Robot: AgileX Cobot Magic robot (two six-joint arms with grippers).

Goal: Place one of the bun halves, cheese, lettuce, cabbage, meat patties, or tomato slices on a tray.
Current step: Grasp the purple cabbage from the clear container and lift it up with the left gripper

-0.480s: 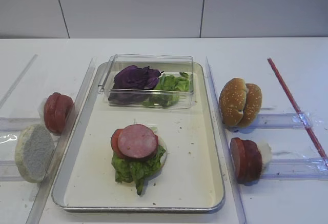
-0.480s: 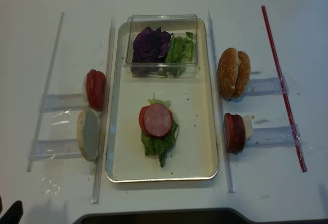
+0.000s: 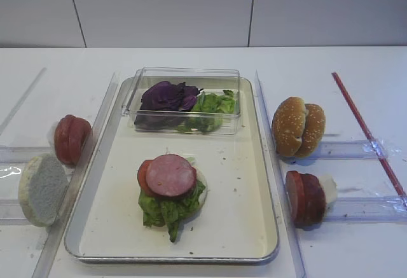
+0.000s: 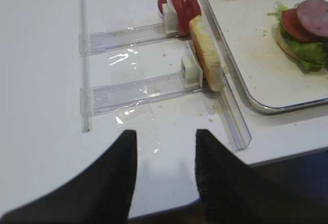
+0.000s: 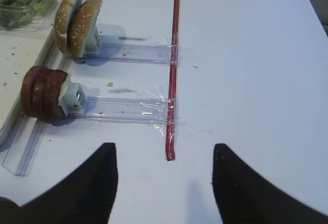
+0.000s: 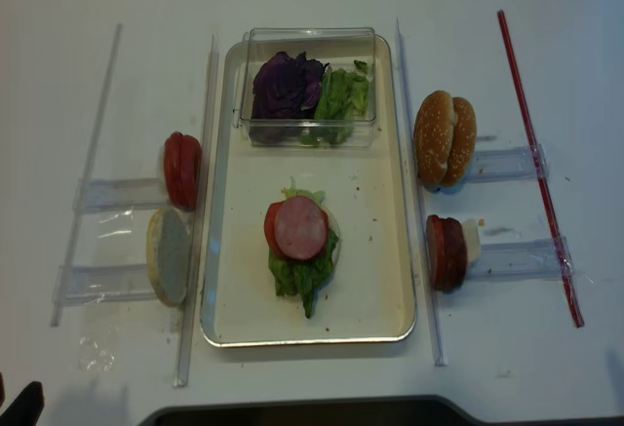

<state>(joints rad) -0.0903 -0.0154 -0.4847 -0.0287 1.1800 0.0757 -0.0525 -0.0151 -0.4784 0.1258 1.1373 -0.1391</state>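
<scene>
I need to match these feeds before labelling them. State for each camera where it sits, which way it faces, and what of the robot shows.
Exterior high: in front of the table, looking down and across the tray toward the wall; no robot part shows.
Realsense: overhead, looking almost straight down; no gripper visible.
Right wrist: behind the open right gripper, facing the bun halves and red strip.
Left wrist: behind the open left gripper, facing one bun half on its edge.
Shared: the exterior high and realsense views show the meat patty stack.

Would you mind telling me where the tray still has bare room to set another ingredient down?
The tray is bare on either side of the stacked burger and in the strip between it and the clear box. The far end is crowded by that box.
</scene>
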